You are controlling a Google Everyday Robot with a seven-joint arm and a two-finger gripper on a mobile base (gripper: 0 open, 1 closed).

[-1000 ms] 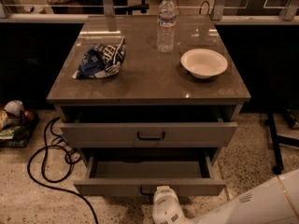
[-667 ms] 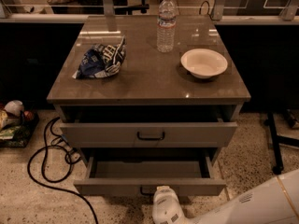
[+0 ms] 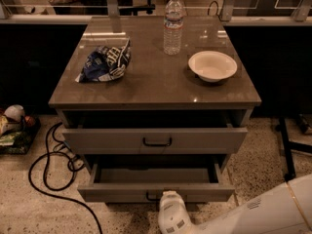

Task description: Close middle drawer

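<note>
The middle drawer (image 3: 122, 191) sits pulled well out at the bottom of the camera view, its grey-beige flat front facing us and its long, shallow tray interior plain and bare. Right at the centre of that front is the end effector (image 3: 169, 201) — a rounded white housing coming up from the lower edge, its tip against or just in front of the drawer face, covering part of the small black bar handle (image 3: 150, 197). Whether it's spread or pressed together, I can't tell from here, and nothing is visibly gripped. Behind it the smooth white arm (image 3: 265, 213) runs off to the lower right corner. Just above, the top drawer (image 3: 195, 140) is also out, though less far, with a taller flat front and a larger black handle (image 3: 157, 142). Up on the glossy brown table (image 3: 146, 89) there's a crumpled blue snack bag (image 3: 105, 62) on the left, a clear plastic water bottle (image 3: 173, 23) standing upright at the back, and a round white bowl (image 3: 212, 66) to the right, all well apart. Down on the speckled floor (image 3: 253, 169) — a black cable (image 3: 44, 165) loops at the left.
</note>
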